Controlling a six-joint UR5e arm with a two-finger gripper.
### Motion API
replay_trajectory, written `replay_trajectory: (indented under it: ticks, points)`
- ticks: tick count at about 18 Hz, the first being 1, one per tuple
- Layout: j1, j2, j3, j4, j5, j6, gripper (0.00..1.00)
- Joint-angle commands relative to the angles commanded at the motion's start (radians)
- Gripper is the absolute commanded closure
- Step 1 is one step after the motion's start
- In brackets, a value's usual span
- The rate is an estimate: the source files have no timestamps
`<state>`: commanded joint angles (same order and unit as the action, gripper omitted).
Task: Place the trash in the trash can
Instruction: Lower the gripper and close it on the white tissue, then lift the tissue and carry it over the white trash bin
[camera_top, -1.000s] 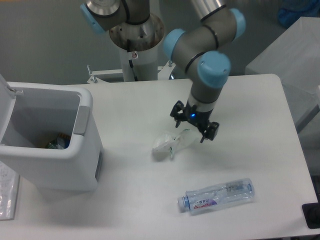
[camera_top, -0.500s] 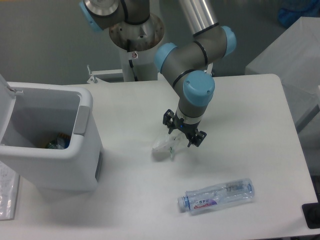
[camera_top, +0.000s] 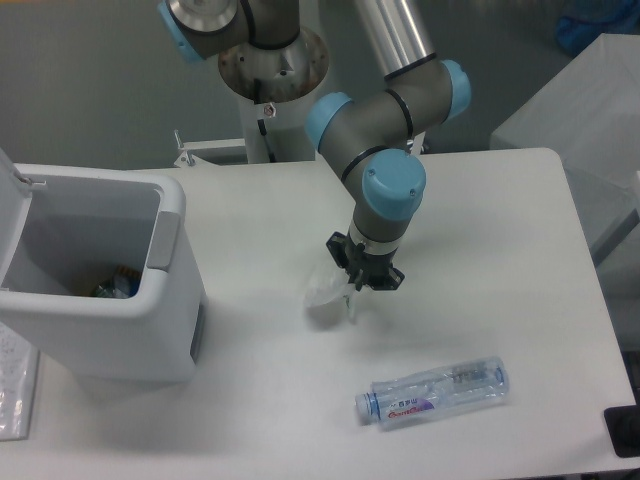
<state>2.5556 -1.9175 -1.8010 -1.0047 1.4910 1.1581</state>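
A: Where's the tool (camera_top: 356, 283) now?

B: Right over the wrapper (camera_top: 327, 293), lower and further left than 1 second ago, when it hung off to the wrapper's right. The fingers appear to reach into the crumpled plastic.

A: Clamped on it?

B: It appears so. The fingers are dark and small against the wrapper, and the wrist hides part of them. They do look closer together than in the earlier frames.

A: Has the wrapper moved?

B: Barely. It lies on the counter (camera_top: 500, 250) near the middle, as before.

A: And the bottle (camera_top: 433, 393)?

B: Unchanged, on its side near the counter's front edge, well apart from the tool, cap end to the left.

A: The bin (camera_top: 110, 290)?

B: At the left, lid open, some coloured scraps at the bottom. Same as before.
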Motion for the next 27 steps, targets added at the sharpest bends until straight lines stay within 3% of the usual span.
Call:
replay_trajectory:
  ticks: [3,5,10,13,20,27]
  points:
    - [0.011,0.024,0.025,-0.005,-0.043,-0.008,1.00]
    - [0.025,0.041,0.074,-0.035,-0.150,-0.058,1.00]
    - [0.025,0.064,0.221,-0.201,-0.316,-0.204,1.00]
    - [0.018,0.113,0.255,-0.261,-0.388,-0.245,1.00]
    - [0.003,0.271,0.278,-0.267,-0.636,-0.408,1.00]
    - [-0.115,0.345,0.278,-0.255,-0.684,-0.523,1.00]
